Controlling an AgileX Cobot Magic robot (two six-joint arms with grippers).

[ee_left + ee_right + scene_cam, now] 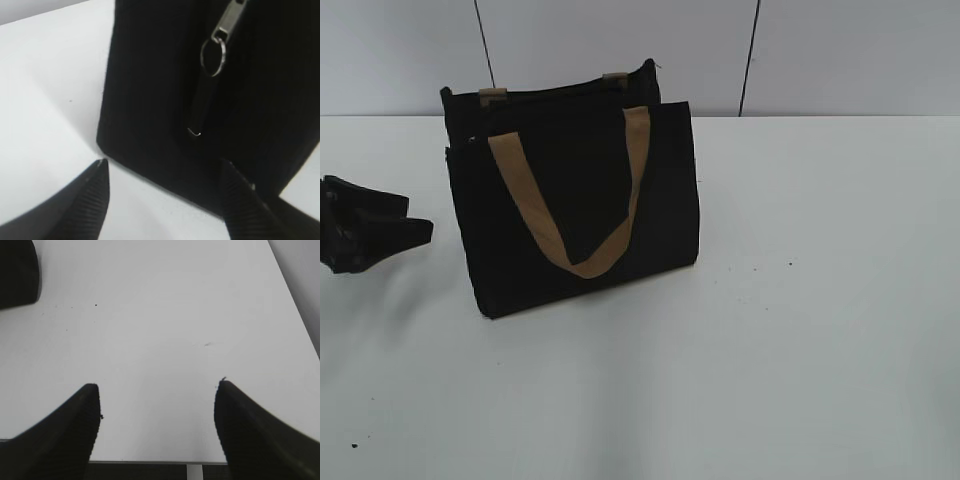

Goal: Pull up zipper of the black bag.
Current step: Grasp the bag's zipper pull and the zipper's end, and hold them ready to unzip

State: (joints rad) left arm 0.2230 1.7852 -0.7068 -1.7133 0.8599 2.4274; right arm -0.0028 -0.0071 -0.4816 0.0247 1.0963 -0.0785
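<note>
we see the black bag (575, 215) upright on the table (800, 330), its zipper (212, 47) pull ring hanging on the end wall, straight ahead of and above our left gripper (165, 192), the nearer one. both left and right gripper (157, 415) jaws gape wide, holding nothing. we cannot see inside the bag.

white table (800, 330): flat matte surface, scattered with small dark specks; meets a pale panelled wall (840, 55) along its far edge. black bag (575, 200): stands upright directly on the table, left of centre, toward the far edge; one tan handle (570, 215) hangs down its front face. in the left wrist view the bag's lower corner rests on the tabletop. in the right wrist view a dark edge of the bag shows at the upper left of the white surface.
</note>
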